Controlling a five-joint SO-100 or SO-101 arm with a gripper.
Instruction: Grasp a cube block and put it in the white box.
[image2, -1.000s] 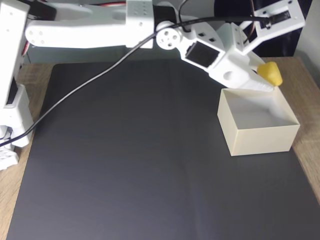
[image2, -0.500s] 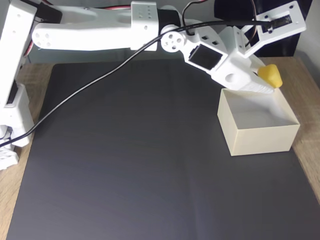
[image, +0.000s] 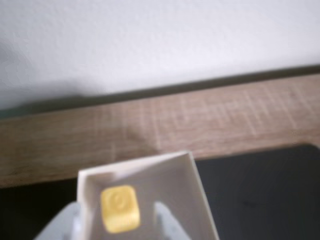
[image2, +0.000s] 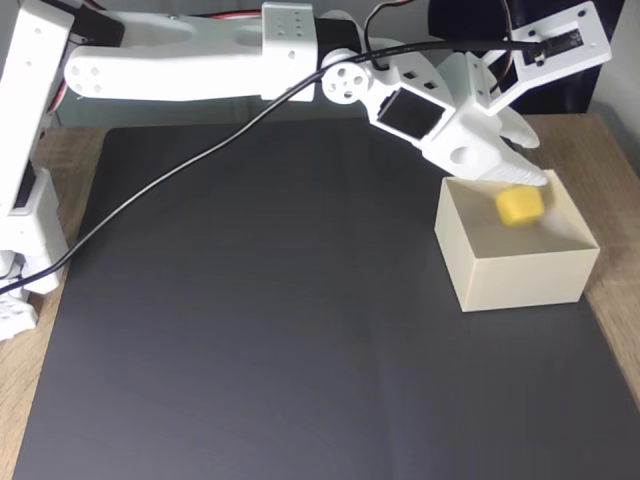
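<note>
The tool (image2: 520, 160) hangs released above the white box (image2: 520, 275), the cube block (image2: 520, 206) free inside it (wrist view resolves its embossed top face (image: 119, 208)).

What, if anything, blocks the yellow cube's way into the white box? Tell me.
Nothing visible does. The cube block is free of the gripper and already within the white box's open top, with bare floor beneath it.

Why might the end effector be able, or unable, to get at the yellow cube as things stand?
Probably able: the cube block sits inside the open-top white box, nothing covers it, and the end effector hangs open just above the box's far rim.
</note>
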